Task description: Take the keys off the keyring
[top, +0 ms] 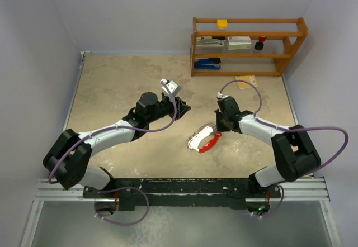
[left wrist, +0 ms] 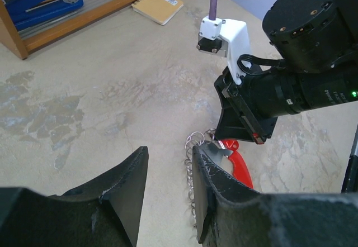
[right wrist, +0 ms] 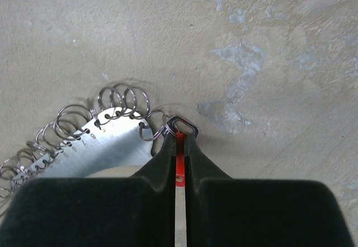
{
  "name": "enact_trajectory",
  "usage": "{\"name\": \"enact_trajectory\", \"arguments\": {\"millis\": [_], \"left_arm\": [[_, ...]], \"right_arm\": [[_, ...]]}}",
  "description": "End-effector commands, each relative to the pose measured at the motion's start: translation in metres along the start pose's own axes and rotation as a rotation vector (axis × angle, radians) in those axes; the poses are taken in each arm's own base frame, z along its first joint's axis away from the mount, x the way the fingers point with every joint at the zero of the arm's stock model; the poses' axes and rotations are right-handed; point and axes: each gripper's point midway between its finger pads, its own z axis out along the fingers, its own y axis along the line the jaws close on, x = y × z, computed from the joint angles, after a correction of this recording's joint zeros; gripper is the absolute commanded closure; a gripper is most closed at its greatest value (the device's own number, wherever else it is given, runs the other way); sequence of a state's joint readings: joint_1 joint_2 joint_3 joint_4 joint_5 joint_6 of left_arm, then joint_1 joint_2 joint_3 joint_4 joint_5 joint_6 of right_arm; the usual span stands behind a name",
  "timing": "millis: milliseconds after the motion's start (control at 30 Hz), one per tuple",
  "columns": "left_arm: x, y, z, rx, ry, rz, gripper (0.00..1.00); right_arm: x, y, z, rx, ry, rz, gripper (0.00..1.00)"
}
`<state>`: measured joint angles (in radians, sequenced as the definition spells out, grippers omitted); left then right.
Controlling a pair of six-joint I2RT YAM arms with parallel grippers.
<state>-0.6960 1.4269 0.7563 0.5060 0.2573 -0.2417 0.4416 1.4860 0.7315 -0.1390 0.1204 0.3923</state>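
The keyring, a red-and-white crescent fob [top: 204, 141], lies on the table between the arms, with several silvery rings along its edge [right wrist: 120, 99]. My right gripper [top: 218, 126] is at its right end, shut on a thin key with a red head and silvery shaft [right wrist: 179, 171], seen edge-on between the fingers. A small metal loop [right wrist: 184, 125] at the fingertips links to the last ring. My left gripper [top: 182, 108] is open and empty, to the upper left of the fob. In its view [left wrist: 170, 156] the ring chain [left wrist: 193, 171] and red fob [left wrist: 241, 169] lie past its right finger.
A wooden shelf [top: 249, 46] at the back right holds a blue stapler [top: 208, 63], a yellow block [top: 222, 23] and a dark red-topped knob [top: 260, 43]. A yellow notepad [top: 246, 82] lies on the table in front of it. Walls close in on both sides.
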Motion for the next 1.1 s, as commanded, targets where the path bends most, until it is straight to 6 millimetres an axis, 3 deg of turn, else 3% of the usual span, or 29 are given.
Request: {"name": "enact_trajectory", "arguments": {"millis": [0, 267, 400, 500, 533, 800, 1067], "left_arm": [[-0.017, -0.002, -0.001, 0.0, -0.046, 0.043, 0.65], [-0.031, -0.002, -0.005, -0.011, -0.068, 0.08, 0.65], [-0.032, -0.002, -0.006, -0.01, -0.062, 0.093, 0.65], [-0.028, -0.001, -0.007, -0.018, -0.047, 0.092, 0.64], [-0.028, 0.0, -0.008, -0.021, -0.045, 0.091, 0.64], [-0.024, -0.001, -0.011, -0.021, -0.032, 0.088, 0.64], [-0.019, -0.001, -0.009, -0.017, -0.027, 0.082, 0.64]], "right_arm": [[-0.03, 0.008, -0.031, -0.011, -0.087, -0.05, 1.0], [-0.103, 0.038, -0.112, -0.043, -0.341, -0.194, 1.0], [-0.111, 0.035, -0.126, -0.023, -0.363, -0.199, 1.0], [-0.098, 0.028, -0.114, 0.004, -0.338, -0.174, 0.75], [-0.088, 0.029, -0.107, -0.002, -0.3, -0.159, 0.71], [-0.038, 0.024, -0.058, 0.031, -0.109, -0.14, 0.71], [-0.019, 0.007, -0.036, 0.128, -0.021, -0.175, 0.73]]}}
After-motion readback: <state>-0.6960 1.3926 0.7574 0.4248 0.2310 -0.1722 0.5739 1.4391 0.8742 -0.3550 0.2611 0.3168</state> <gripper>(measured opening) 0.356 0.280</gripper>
